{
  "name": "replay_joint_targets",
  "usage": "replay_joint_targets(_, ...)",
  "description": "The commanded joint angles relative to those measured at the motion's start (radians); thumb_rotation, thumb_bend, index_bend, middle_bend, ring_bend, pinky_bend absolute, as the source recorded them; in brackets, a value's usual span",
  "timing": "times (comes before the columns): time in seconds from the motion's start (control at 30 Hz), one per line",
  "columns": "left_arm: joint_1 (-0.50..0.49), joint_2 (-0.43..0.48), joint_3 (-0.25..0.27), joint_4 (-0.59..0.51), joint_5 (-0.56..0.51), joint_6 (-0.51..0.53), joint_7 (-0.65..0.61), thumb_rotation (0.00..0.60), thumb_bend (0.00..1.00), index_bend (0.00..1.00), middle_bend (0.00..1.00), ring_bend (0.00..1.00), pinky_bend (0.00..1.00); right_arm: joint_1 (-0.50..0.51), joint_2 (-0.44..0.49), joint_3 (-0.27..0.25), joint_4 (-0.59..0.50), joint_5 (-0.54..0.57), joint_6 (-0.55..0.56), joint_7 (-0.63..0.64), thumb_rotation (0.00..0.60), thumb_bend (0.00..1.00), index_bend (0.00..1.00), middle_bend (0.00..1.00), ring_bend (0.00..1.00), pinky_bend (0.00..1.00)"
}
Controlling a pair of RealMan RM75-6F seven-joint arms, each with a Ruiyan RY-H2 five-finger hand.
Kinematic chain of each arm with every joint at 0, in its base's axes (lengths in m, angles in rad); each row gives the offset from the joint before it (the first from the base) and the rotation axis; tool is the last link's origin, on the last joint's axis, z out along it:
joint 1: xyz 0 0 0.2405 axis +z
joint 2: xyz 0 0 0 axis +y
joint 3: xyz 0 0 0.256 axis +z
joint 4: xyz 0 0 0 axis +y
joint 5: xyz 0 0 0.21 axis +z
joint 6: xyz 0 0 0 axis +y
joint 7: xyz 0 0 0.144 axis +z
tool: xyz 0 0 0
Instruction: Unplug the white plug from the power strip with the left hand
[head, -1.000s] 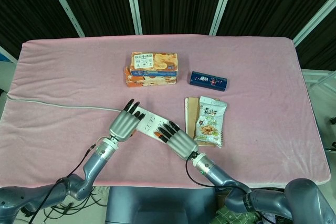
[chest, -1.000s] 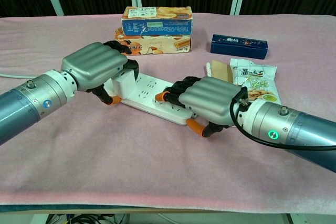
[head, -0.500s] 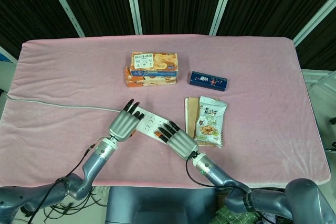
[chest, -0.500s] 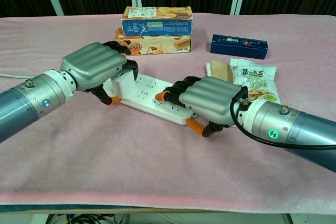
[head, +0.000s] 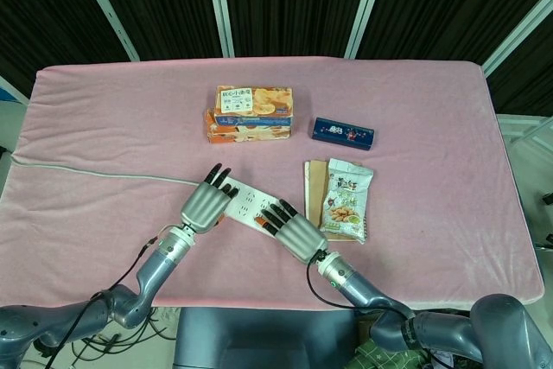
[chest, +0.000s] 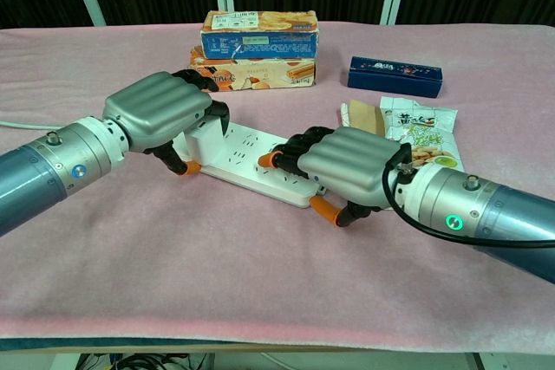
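A white power strip [chest: 247, 155] lies slanted on the pink cloth near the table's front. The white plug [chest: 205, 133] sits in its left end, still seated in the strip. My left hand [chest: 159, 110] is cupped over the plug, its dark fingers curled round the far side and its thumb at the near side, gripping it. My right hand [chest: 347, 162] lies on the strip's right end, fingers over the top and thumb at the front edge, holding it down. In the head view, the left hand [head: 206, 203] and right hand [head: 294, 231] cover both ends of the strip [head: 248, 206].
A grey cable [head: 95, 172] runs from the strip off the table's left edge. Two stacked biscuit boxes [chest: 258, 49] stand behind the strip. A dark blue box [chest: 395, 75] lies at the back right, with a snack bag [chest: 421, 132] on brown card beside my right hand.
My left hand has shifted very slightly to the right over the plug. The plug, the strip and my right hand have not visibly moved.
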Motion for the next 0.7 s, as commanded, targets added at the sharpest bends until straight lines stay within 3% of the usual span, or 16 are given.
replay_joint_targets(0.03,-0.001,0.004,-0.004,-0.008,-0.004,-0.002,0.004,0.6,0.52,0.46,0.5,0.1,0.1,0.0,-0.001,0.0,0.0,0.001,0.0,0.0,0.6,0.57,0.05,0.09,0.06,0.08)
replay_joint_targets(0.37,-0.007,0.031,-0.023,-0.05,-0.059,-0.05,0.014,0.6,0.55,0.48,0.51,0.1,0.1,0.002,-0.001,0.0,-0.001,0.004,-0.007,-0.001,0.6,0.57,0.05,0.09,0.06,0.08)
replay_joint_targets(0.7,-0.035,0.073,-0.076,-0.128,-0.167,-0.139,-0.001,0.6,0.55,0.48,0.51,0.11,0.1,0.006,0.004,-0.006,-0.003,0.006,-0.022,-0.007,0.6,0.57,0.05,0.09,0.06,0.08)
